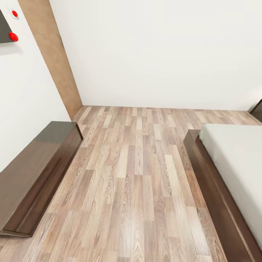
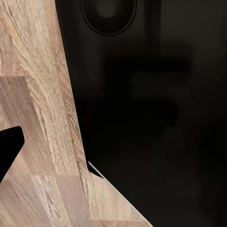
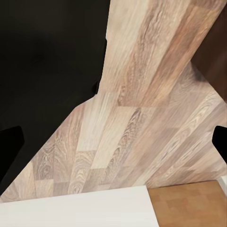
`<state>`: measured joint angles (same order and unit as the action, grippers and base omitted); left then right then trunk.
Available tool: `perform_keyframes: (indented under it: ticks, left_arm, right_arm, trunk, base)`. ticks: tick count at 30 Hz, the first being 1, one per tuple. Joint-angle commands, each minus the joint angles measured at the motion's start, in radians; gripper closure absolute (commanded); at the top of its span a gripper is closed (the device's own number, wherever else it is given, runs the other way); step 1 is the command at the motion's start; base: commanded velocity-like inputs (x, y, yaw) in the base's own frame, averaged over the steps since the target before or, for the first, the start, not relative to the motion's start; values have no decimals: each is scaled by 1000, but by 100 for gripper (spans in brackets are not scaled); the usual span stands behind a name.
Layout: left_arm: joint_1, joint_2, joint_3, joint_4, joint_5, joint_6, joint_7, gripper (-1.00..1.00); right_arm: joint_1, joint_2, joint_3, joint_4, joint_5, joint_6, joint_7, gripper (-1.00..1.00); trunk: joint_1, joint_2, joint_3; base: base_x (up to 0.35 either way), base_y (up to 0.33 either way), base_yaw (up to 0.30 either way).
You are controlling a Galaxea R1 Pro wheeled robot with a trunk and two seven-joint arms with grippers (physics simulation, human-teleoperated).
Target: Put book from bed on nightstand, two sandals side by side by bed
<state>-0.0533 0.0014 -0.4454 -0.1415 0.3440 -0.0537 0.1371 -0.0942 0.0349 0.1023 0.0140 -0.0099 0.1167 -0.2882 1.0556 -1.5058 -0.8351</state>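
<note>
Rolling across the bedroom floor (image 1: 138, 174) between the long low cabinet (image 1: 36, 174) and the bed (image 1: 233, 160), nothing done yet judging by these views, book and sandals unsighted, gripper state impossible to tell for either arm.

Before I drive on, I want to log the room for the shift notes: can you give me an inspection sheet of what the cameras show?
Surface: wood-plank floor, bare where visible.
Job's things: bed at the right, mattress bare in the part visible; book and sandals nothing seen; dark corner of furniture beyond the bed, too cropped to identify.
Clutter: nothing seen.
Grippers: dark tips at the wrist views' edges, state unclear.
Cables: nothing seen.
Surroundings: long low cabinet at the left, white walls, brown door, red knobs.
</note>
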Motion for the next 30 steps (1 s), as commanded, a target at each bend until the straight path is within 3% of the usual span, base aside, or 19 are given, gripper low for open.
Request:
perform_keyframes:
  ticks: [1, 30]
  left_arm:
    - [0, 0, -9, 0, 9, -3, 4, -100]
    - [0, 0, -9, 0, 9, -3, 4, -100]
  right_arm:
    - [-1, 0, 8, 1, -1, 4, -3, -100]
    - [-1, 0, 8, 1, -1, 4, -3, -100]
  trunk:
    - [0, 0, -1]
    - [0, 0, -1]
  base:
    - [120, 0, 0]
    - [120, 0, 0]
